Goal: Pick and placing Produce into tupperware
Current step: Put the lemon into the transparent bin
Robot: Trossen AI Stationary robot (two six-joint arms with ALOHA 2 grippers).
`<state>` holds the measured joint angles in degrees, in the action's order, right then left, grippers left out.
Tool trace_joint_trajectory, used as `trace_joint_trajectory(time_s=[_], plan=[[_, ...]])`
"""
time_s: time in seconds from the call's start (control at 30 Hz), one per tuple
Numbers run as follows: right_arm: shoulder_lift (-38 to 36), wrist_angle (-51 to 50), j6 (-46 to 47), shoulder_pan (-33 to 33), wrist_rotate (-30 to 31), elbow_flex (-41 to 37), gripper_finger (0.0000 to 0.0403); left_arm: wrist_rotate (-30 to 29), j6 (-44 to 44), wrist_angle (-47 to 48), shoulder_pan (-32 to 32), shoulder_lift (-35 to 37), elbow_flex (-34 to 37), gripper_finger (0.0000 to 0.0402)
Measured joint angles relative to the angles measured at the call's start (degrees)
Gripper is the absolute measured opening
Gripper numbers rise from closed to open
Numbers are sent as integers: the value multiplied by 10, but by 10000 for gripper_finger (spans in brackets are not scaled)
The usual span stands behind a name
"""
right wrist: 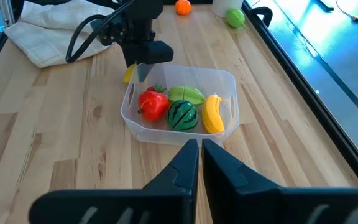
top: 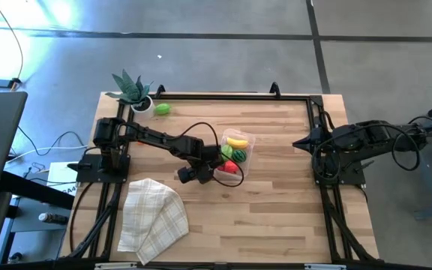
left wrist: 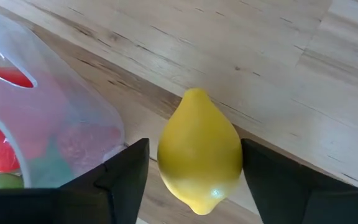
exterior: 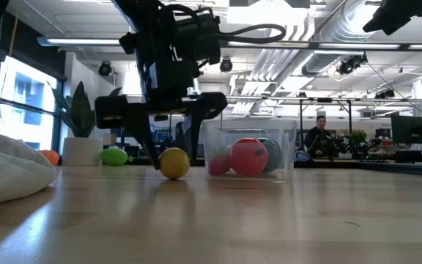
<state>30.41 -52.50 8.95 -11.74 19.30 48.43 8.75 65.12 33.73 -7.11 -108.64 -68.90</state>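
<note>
Broadly, the wooden table [top: 276, 210] fills the middle of the high view, with the checked beige cloth [top: 152, 217] crumpled in its lower left part and the spiky plant in a white pot [top: 135, 93] at its upper left corner. Reaching from the table's left edge toward the centre, the left arm ends in the left gripper [left wrist: 194, 171], which is down at the table surface just beside the tupperware [top: 242, 163]; its two dark fingers [left wrist: 126, 171] stand spread on either side of a yellow lemon [left wrist: 199, 158], close to it (whether they actually press on it cannot be told). In the low view that lemon [exterior: 174, 163] sits on the wood, to the left of the clear tub. Parked at the table's right edge, well apart from everything, the right gripper [right wrist: 201, 155] has its fingers pressed together with nothing between them. Inside the tub, the right wrist view shows a red piece [right wrist: 153, 104], a light green piece [right wrist: 186, 94], a dark green striped piece [right wrist: 183, 115] and a yellow banana [right wrist: 212, 114]. Near the plant at the top left of the high view lies a light green fruit [top: 162, 109], and the right wrist view shows an orange one [right wrist: 182, 7] at its top edge.
</note>
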Motion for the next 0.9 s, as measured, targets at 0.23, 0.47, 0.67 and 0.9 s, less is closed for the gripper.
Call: trace_joint_trajectory(time_s=[0.23, 0.47, 0.67, 0.9], plan=[[0, 0, 0, 0, 0, 0, 11, 0, 3, 2, 0, 0, 0, 196], [0, 0, 0, 0, 0, 0, 11, 4, 4, 4, 0, 0, 0, 215], [0, 0, 0, 0, 0, 0, 11, 7, 4, 5, 0, 0, 0, 209], [0, 0, 0, 0, 0, 0, 11, 10, 4, 5, 0, 0, 0, 198]])
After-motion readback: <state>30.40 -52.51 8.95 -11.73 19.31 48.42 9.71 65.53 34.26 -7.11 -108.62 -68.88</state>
